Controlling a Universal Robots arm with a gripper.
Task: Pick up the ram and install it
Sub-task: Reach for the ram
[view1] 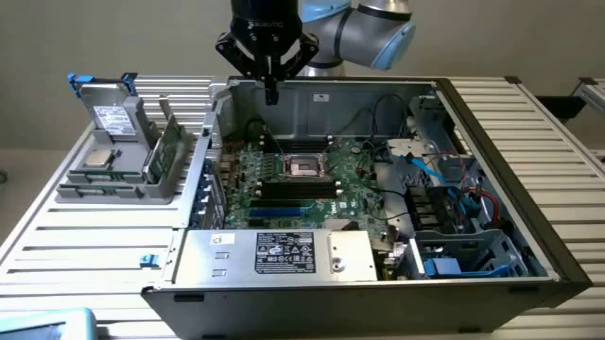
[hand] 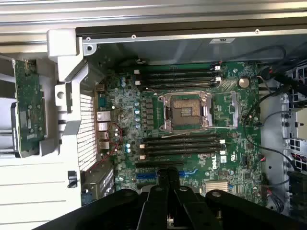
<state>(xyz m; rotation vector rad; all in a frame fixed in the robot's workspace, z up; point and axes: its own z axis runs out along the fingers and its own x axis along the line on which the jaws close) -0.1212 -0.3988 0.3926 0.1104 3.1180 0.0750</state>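
Observation:
The ram (view1: 168, 147) is a narrow green stick leaning in a grey rack (view1: 109, 191) to the exterior view's left of the open computer case (view1: 529, 212). The wrist view shows the ram (hand: 28, 108) off to the side of the motherboard (hand: 230, 96). My gripper (view1: 271, 93) hangs above the case's motherboard, shut, with nothing between its fingers. Seen from the wrist, its black fingertips (hand: 168, 173) meet over the motherboard, close to a bank of empty black memory slots (hand: 180, 146). A second bank of slots (hand: 177, 76) lies beyond the open processor socket (hand: 187, 111).
The rack also holds a hard drive (view1: 118, 120) and a small silver processor chip (view1: 98, 157). Inside the case are a power supply (view1: 274, 251) at the front, a blue drive cage (view1: 454, 262) and loose cables (view1: 426, 170) at the exterior view's right. The slatted table (view1: 85, 248) surrounds the case.

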